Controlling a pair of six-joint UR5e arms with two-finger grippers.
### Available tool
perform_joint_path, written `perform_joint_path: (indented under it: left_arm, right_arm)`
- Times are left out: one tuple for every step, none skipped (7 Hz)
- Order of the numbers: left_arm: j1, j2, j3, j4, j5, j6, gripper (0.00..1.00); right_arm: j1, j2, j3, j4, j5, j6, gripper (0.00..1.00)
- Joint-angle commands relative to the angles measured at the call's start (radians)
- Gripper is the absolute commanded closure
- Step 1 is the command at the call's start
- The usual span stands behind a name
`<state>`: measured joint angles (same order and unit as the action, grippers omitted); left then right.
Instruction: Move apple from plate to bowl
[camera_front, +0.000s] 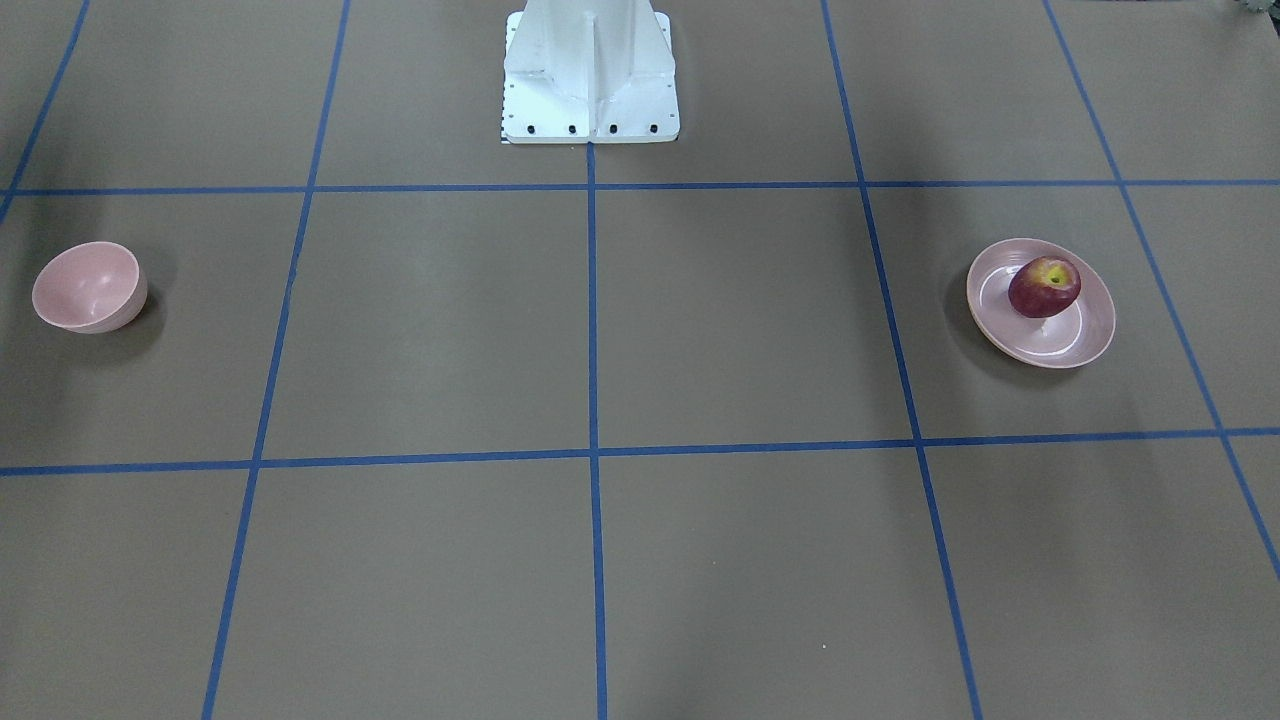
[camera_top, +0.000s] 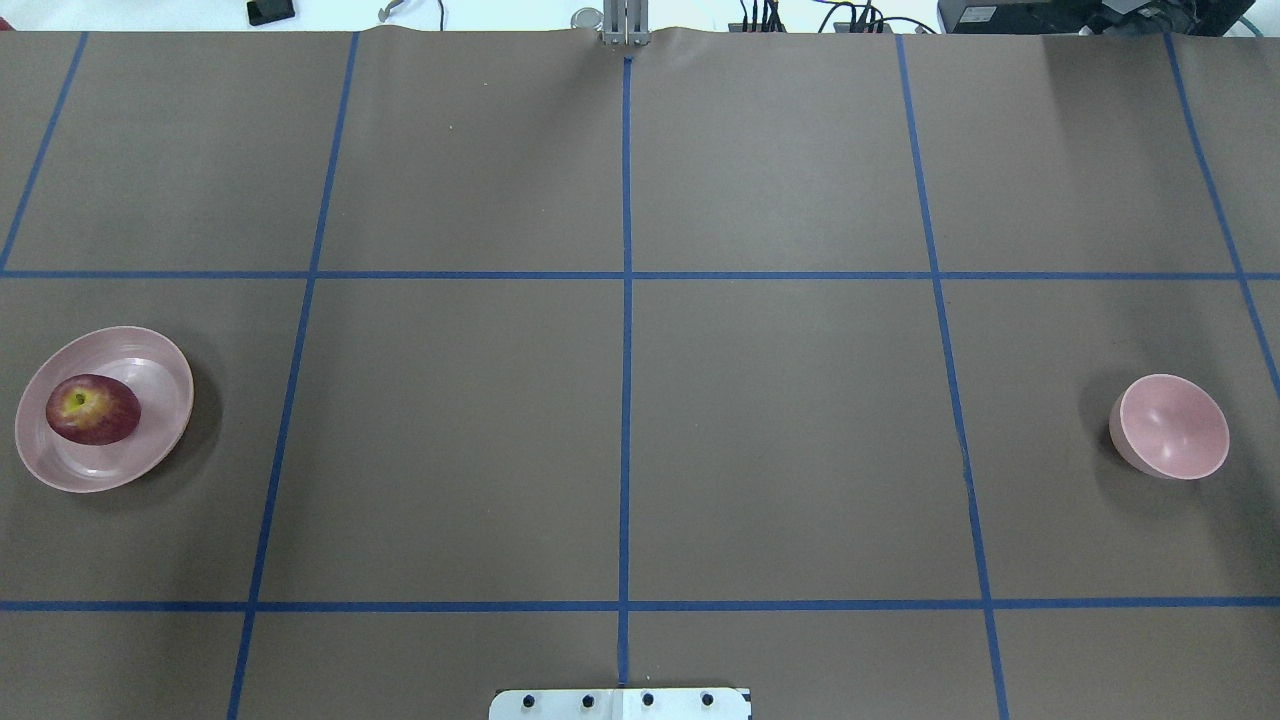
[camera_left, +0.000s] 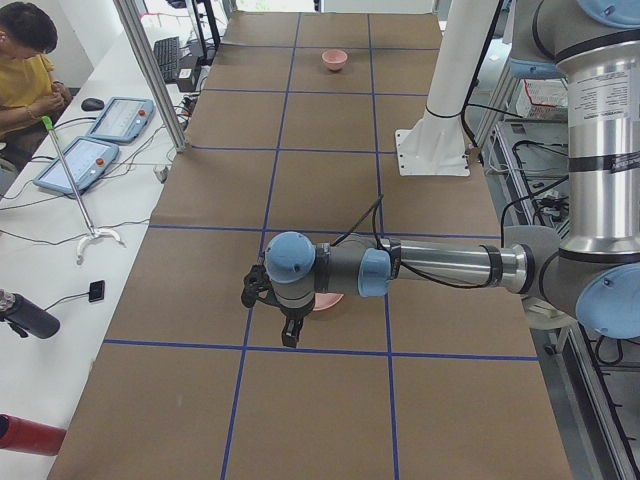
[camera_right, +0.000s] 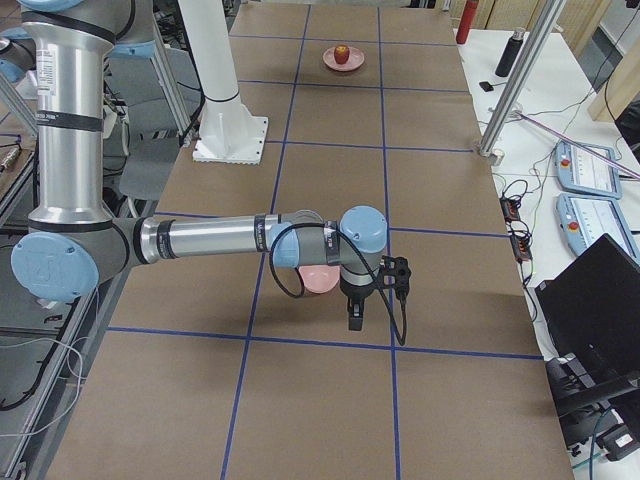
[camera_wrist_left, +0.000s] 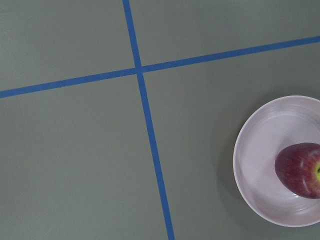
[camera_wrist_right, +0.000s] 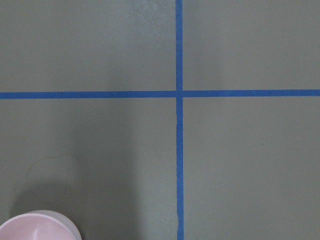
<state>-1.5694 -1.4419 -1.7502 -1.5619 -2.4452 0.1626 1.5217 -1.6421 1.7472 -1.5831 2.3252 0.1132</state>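
Observation:
The dark red apple lies on the shallow pink plate at the table's left end; both also show in the overhead view, apple on plate, and in the left wrist view, apple on plate. The deep pink bowl stands empty at the right end; its rim shows in the right wrist view. The left gripper hangs above the table beside the plate. The right gripper hangs beside the bowl. I cannot tell whether either is open or shut.
The white robot pedestal stands at mid-table on the robot's side. Blue tape lines grid the brown table. An operator sits by control pendants past the far edge. A laptop and bottles sit off the table.

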Motion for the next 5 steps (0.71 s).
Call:
perform_joint_path:
  left_arm:
    - [0.0, -0.002, -0.002, 0.0, 0.0, -0.006, 0.02]
    - [0.0, -0.003, -0.006, 0.0, 0.0, -0.008, 0.02]
    - [0.0, -0.002, -0.028, 0.0, 0.0, -0.003, 0.02]
    - [0.0, -0.002, -0.043, 0.0, 0.002, -0.002, 0.02]
    - [0.0, -0.002, -0.043, 0.0, 0.002, -0.003, 0.02]
  right_arm:
    - [-0.001, 0.002, 0.0, 0.0, 0.003, -0.001, 0.0]
    - [-0.003, 0.004, 0.002, 0.002, 0.003, -0.003, 0.0]
    - [-0.006, 0.005, 0.003, 0.002, 0.003, -0.003, 0.0]
    - [-0.018, 0.01, 0.015, 0.005, 0.014, -0.004, 0.0]
    - [-0.062, 0.007, 0.014, 0.07, 0.022, 0.008, 0.0]
